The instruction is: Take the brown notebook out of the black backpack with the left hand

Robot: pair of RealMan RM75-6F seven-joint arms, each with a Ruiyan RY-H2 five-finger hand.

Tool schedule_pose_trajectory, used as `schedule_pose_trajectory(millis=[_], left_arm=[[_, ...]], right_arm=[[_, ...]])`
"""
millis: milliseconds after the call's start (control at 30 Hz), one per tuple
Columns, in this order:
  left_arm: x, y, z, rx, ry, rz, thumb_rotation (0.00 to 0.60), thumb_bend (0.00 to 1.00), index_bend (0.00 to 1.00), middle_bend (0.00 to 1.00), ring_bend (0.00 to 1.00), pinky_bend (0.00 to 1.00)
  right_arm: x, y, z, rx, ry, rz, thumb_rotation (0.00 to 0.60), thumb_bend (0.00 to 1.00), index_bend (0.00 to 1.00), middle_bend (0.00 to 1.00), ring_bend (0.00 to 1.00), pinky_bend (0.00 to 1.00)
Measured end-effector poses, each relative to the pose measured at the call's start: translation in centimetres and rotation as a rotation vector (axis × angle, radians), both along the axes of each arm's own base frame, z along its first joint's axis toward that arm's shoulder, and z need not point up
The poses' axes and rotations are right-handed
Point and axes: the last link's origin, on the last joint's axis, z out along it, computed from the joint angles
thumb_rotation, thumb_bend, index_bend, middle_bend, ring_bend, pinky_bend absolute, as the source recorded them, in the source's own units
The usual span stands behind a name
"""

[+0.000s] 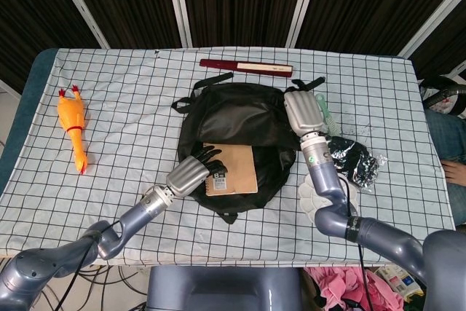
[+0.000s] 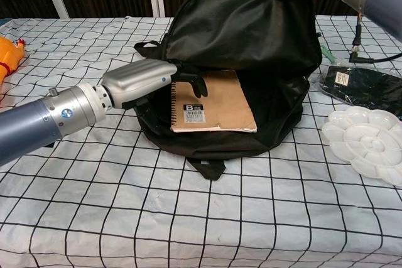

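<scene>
My left hand's dark fingers [image 2: 191,81] are curling over the spiral-bound edge of the one brown kraft-paper notebook [image 2: 217,101], though I cannot tell whether they are gripping it. The silver left hand [image 1: 191,174] is sitting at frame centre, and the notebook is lying in the open mouth of the single black fabric backpack [image 1: 237,118]. My right hand [image 1: 302,113] is holding the backpack's upper flap up at centre right. Around it I am counting one white flower-shaped paint palette [image 2: 369,142] at right, one black patterned pouch [image 1: 357,159], one dark red folded fan [image 1: 246,68] at top, and one orange rubber chicken [image 1: 71,125] at left, all on the checked tablecloth [image 1: 131,92].
</scene>
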Motion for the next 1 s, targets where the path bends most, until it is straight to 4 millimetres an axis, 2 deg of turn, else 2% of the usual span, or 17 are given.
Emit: schedule_pose_trajectory(millis=[400,733,1000], left_arm=[[0.5,1.0,-0.5,0.020,-0.005,0.004,0.600,0.16,0.32,0.33,0.08,0.11],[0.6,1.0,-0.9,0.006,-0.051,0.007,0.600,0.25,0.34,0.34,0.10,0.13],[1.0,1.1,-0.6,0.000,-0.066,-0.010,0.600,0.25,0.34,0.34,0.10,0.13]], right_arm=[[-0.2,-0.1,0.0,-0.001,0.002,-0.003,0.600,0.43,0.75,0.65,0.38,0.16],[-0.3,-0.1,0.0,-0.003,0.012,-0.005,0.600,0.43,0.75,0.66,0.38,0.16],[-0.3,0.0,0.0,-0.006,0.020,-0.004,0.600,0.43,0.75,0.66,0.38,0.16]])
